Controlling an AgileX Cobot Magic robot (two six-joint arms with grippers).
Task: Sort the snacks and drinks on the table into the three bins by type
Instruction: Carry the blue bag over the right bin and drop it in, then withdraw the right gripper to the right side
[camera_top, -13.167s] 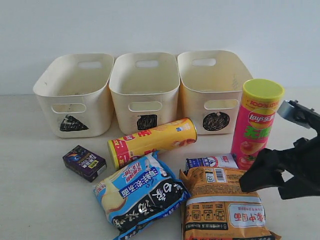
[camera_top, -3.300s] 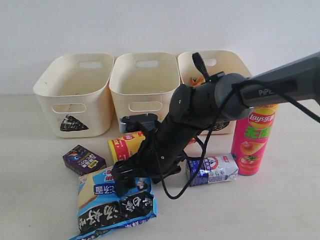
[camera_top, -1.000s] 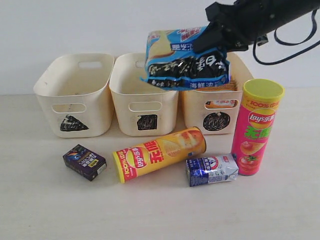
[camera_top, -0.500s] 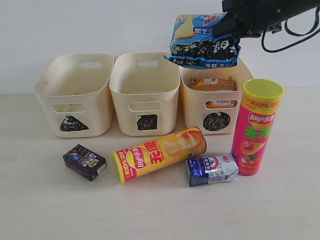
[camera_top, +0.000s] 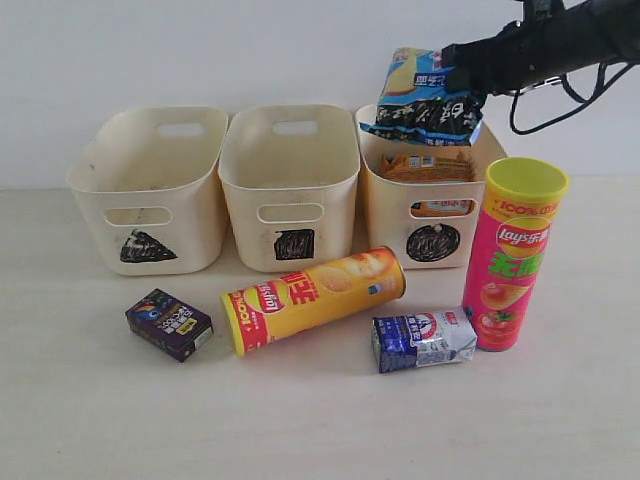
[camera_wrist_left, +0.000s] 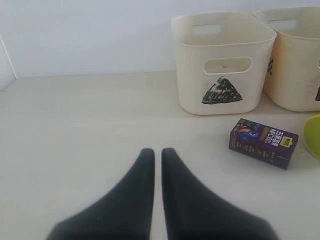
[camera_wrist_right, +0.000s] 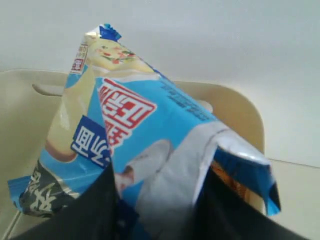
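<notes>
At upper right the right tool (camera_top: 458, 70) is pinching the blue-black-white bag (camera_top: 425, 100) above the circle bin (camera_top: 385, 215), which is already holding the orange-brown bag (camera_top: 430, 167), while the left tool (camera_wrist_left: 156, 160) is idling pressed together and the yellow-orange tube (camera_top: 315, 300), pink tube (camera_top: 515, 260), purple carton (camera_top: 168, 324) and blue-white carton (camera_top: 424, 340) are waiting on the bench (camera_top: 300, 430).

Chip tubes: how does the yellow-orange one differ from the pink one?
The yellow-orange tube lies on its side; the pink tube stands upright. The yellow-orange tube sits in front of the square bin, the pink tube near the circle bin. Both are Lay's tubes on the table.
</notes>
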